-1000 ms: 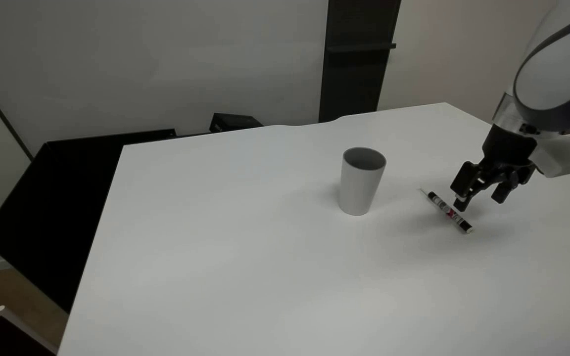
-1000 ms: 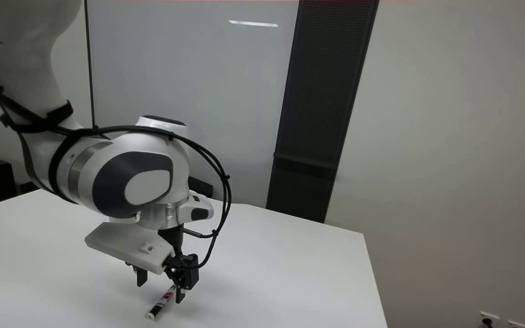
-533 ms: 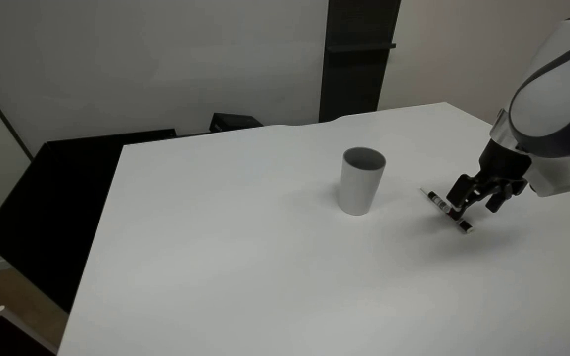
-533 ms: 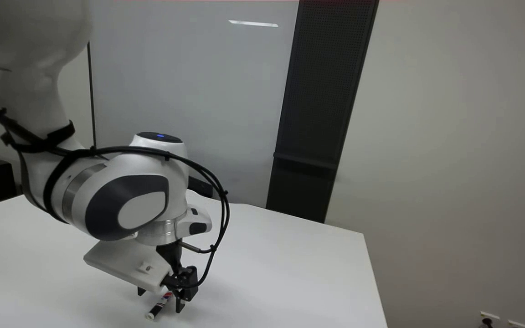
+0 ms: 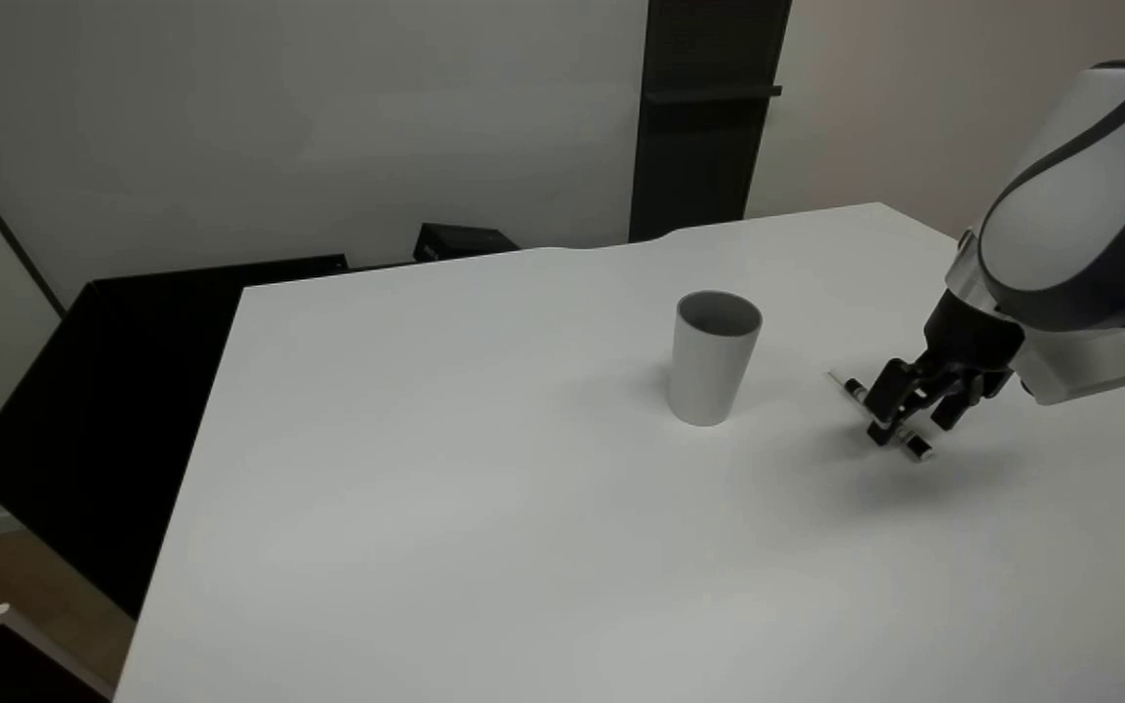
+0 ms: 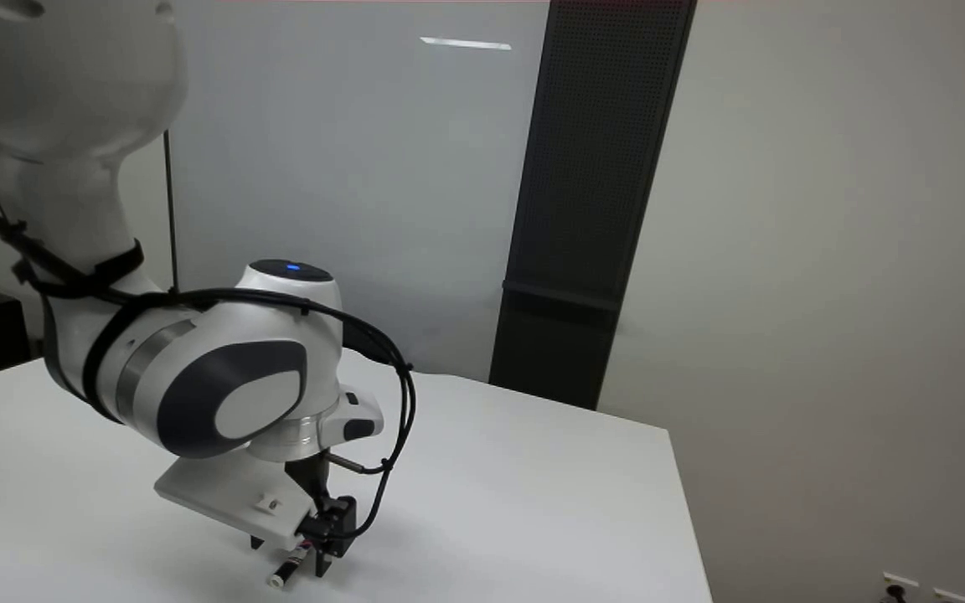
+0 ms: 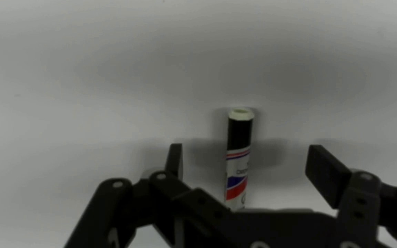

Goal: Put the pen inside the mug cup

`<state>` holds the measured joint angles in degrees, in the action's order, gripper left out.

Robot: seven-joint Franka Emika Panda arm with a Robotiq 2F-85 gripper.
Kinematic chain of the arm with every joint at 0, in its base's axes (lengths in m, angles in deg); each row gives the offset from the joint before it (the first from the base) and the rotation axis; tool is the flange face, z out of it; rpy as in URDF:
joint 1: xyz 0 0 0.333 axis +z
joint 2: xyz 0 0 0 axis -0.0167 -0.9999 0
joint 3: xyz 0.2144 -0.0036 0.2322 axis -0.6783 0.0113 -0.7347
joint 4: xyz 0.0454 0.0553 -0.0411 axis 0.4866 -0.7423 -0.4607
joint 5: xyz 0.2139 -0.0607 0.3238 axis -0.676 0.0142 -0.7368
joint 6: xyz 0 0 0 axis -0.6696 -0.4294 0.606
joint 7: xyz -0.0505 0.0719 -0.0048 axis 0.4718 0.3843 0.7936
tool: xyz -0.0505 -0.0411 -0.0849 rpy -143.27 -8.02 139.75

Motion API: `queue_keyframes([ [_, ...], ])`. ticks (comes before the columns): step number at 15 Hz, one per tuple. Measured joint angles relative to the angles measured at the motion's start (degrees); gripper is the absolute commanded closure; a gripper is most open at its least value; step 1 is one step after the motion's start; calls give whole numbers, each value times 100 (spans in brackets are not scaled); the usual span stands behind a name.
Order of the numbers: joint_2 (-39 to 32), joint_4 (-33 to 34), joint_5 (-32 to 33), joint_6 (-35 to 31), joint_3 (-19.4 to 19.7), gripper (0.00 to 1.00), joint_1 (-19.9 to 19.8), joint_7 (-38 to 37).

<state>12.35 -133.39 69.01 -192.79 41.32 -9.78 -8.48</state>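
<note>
The pen (image 5: 918, 447) lies flat on the white table, dark with white, red and blue bands. It also shows in an exterior view (image 6: 286, 571) and in the wrist view (image 7: 238, 162). My gripper (image 5: 912, 428) is open, low over the pen, and shows in an exterior view (image 6: 290, 556). In the wrist view the open fingers (image 7: 246, 153) stand on either side of the pen, apart from it; the pen's lower part is hidden behind the gripper body. The light grey mug cup (image 5: 709, 376) stands upright to the left of the pen; only that exterior view shows it.
The white table (image 5: 426, 469) carries the pen and cup; its edge also shows in an exterior view (image 6: 533, 469). Black furniture (image 5: 64, 439) stands beyond the table's left edge. Black cables (image 6: 399, 402) loop along the arm near the gripper.
My gripper has come down over the pen, moving slightly left in an exterior view, and its fingers now straddle the pen. The fingers have just begun to close. The pen and cup have not moved.
</note>
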Motion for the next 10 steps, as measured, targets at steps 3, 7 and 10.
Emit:
queue_keyframes([
  [3, -81, 78, 6, -13, 2, 57, 1, 13],
  [7, -136, 153, 25, -12, 76, 80, 33, 8],
  [10, -142, 196, 63, 16, 251, 97, 110, -72],
])
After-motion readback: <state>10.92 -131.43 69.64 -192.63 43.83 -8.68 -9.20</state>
